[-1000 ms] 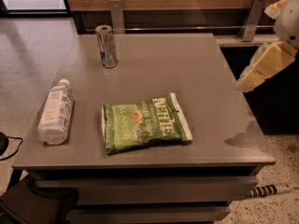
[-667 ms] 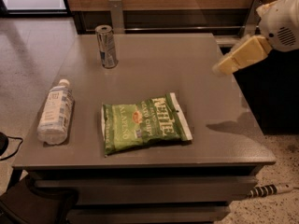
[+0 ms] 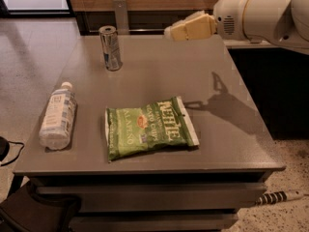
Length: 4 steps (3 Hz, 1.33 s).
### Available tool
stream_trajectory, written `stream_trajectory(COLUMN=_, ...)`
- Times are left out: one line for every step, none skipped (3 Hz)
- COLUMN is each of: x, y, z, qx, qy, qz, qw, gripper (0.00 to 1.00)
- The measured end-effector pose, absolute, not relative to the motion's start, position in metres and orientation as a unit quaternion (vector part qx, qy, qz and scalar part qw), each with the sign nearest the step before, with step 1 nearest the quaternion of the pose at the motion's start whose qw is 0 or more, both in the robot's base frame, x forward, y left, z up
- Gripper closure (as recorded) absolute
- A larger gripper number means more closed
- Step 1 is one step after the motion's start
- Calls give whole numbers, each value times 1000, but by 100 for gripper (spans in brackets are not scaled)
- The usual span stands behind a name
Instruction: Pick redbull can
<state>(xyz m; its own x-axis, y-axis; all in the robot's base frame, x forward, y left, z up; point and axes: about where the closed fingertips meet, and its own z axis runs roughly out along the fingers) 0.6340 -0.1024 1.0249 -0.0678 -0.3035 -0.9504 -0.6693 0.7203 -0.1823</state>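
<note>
Silver-and-blue, the slim metal redbull can (image 3: 110, 48) is standing upright at the upper left of the grey desk (image 3: 159, 76). The cream two-finger gripper (image 3: 168, 32) is hovering at the upper right, well apart from the can, its fingers (image 3: 193, 30) spread wide apart and holding nothing. A clear plastic bottle (image 3: 57, 116) and a green chip bag (image 3: 147, 128) are lying nearer the front.

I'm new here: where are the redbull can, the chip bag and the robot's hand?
redbull can (image 3: 110, 50): camera view, middle of its side.
chip bag (image 3: 149, 128): camera view, centre of its green front.
hand (image 3: 170, 32): camera view, its tip, above the table's (image 3: 231, 149) far edge.
</note>
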Motion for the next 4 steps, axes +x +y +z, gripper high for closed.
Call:
stream_trajectory(x=634, y=-103, z=1025, qx=-341, qy=715, qz=154, qw=591, gripper=0)
stream_trajectory(x=647, y=-95, z=1019, qx=-340, qy=711, qz=159, qw=595, gripper=0)
stream_trajectory(x=682, y=-76, z=998, qx=-338, qy=711, qz=162, qw=595, gripper=0)
stream_trajectory(x=719, y=-37, z=976, qx=-353, qy=703, qz=179, qw=591, gripper=0)
